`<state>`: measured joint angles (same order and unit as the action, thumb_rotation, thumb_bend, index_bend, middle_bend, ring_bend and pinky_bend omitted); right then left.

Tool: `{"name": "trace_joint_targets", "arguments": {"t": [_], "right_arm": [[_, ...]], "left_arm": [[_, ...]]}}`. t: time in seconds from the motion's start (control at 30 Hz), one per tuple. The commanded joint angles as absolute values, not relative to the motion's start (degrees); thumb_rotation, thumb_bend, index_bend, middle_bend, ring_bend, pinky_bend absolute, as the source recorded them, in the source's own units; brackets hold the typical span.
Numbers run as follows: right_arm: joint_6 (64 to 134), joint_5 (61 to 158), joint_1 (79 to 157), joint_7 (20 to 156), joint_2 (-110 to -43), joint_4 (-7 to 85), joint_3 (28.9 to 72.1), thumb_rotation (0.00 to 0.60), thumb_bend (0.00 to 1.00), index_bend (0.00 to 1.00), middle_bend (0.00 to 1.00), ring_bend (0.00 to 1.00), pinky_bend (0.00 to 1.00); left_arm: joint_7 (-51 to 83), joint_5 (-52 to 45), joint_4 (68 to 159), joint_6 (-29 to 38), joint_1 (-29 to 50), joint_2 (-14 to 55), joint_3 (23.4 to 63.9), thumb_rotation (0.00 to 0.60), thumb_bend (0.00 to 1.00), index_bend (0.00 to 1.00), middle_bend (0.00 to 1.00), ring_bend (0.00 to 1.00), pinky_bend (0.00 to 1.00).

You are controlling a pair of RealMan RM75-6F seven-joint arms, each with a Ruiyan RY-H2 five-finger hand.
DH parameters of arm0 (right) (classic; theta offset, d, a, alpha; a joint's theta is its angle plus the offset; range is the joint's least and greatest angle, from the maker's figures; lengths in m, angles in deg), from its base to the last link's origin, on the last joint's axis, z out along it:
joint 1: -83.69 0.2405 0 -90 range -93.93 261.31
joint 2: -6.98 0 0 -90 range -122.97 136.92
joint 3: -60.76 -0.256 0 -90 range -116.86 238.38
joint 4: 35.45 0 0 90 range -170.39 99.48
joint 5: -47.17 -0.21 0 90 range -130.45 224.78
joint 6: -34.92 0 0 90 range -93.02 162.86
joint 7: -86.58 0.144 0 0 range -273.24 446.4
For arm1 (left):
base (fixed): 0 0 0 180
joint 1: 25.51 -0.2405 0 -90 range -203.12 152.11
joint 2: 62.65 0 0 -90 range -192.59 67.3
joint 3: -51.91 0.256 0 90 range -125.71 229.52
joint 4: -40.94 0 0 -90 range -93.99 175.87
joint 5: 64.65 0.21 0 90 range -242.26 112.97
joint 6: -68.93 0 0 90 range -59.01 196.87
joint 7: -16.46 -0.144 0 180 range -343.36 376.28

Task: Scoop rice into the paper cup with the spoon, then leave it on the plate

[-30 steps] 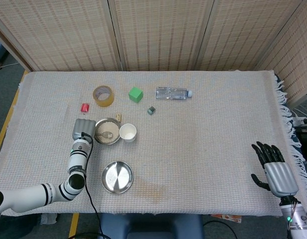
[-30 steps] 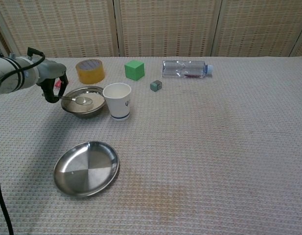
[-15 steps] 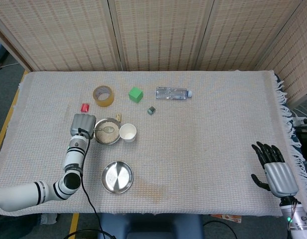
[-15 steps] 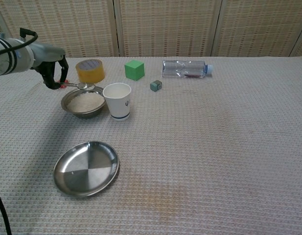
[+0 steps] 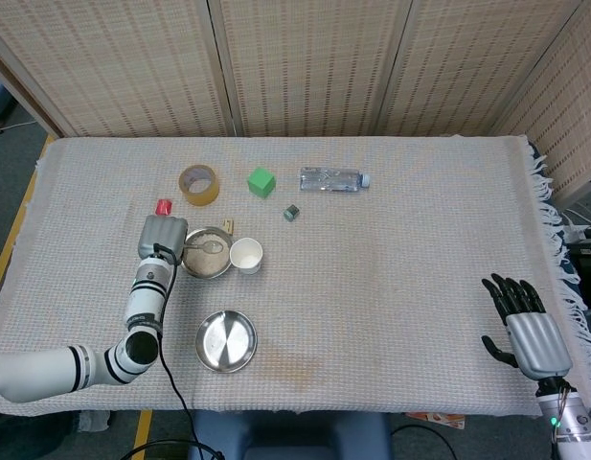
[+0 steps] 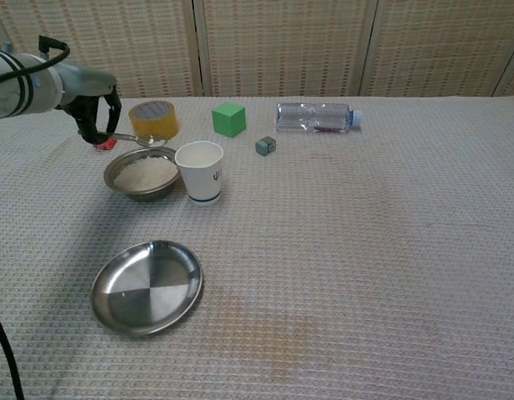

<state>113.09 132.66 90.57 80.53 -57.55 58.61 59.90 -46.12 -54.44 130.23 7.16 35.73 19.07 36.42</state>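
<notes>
While looking across from the chest view, found the spoon [image 6: 145,138] raised clear of the rice bowl [image 6: 115,172], over its far rim and lying close to level. Traced its long axis left to right, handle on the left, scoop end pointing right toward the paper cup [image 6: 200,171]. Could not tell how much rice sat in the scoop. Saw the left hand [image 6: 94,117] clamped on the handle, fingers curled round it, left of the bowl. Placed the cup upright just right of the bowl, beside it and perhaps touching, a little nearer than the scoop. Judged the coming move a short carry rightward and slightly nearward, roughly along the spoon's own length, ending with a tilt over the cup's mouth. Noted the plate [image 6: 147,286] well nearer, apart from bowl and cup, with nothing on it. Marked the tape roll [image 6: 153,120] well behind the spoon, with a clear gap between them. Found the right hand [image 5: 527,326] only in the head view, far right at the near edge, fingers apart, holding nothing, much farther from the cup.
</notes>
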Motion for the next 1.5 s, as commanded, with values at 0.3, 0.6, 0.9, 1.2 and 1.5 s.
{"name": "trace_joint_targets", "arguments": {"t": [0.3, 0.6, 0.9, 1.2, 1.5], "right_arm": [[112.9, 133.0, 90.7, 81.6, -57.0, 58.7, 60.1, 0.600, 0.20, 0.00, 0.00, 0.00, 0.00], [113.5, 133.7, 90.4, 82.2, -56.4, 59.2, 60.3, 0.600, 0.20, 0.00, 0.00, 0.00, 0.00], [112.6, 135.6, 90.6, 86.0, -54.4, 60.9, 61.6, 0.600, 0.20, 0.00, 0.00, 0.00, 0.00], [111.7, 137.6, 91.0, 90.3, -52.7, 62.2, 62.8, 0.600, 0.20, 0.00, 0.00, 0.00, 0.00], [111.9, 138.7, 91.1, 92.3, -51.8, 62.3, 63.4, 0.600, 0.20, 0.00, 0.00, 0.00, 0.00]], "left_arm": [[-49.4, -53.5, 130.8, 1.4, 39.7, 23.6, 38.0, 0.600, 0.44, 0.64, 1.00, 1.00, 1.00], [-53.7, -45.1, 126.6, -8.6, 41.2, 30.5, 42.0, 0.600, 0.43, 0.65, 1.00, 1.00, 1.00], [-56.2, -37.1, 122.9, -11.8, 40.0, 34.8, 45.6, 0.600, 0.43, 0.65, 1.00, 1.00, 1.00], [-57.1, -27.0, 117.8, -15.0, 38.1, 38.2, 48.5, 0.600, 0.43, 0.65, 1.00, 1.00, 1.00], [-57.9, -18.7, 113.7, -16.2, 35.6, 41.5, 50.5, 0.600, 0.43, 0.63, 1.00, 1.00, 1.00]]}}
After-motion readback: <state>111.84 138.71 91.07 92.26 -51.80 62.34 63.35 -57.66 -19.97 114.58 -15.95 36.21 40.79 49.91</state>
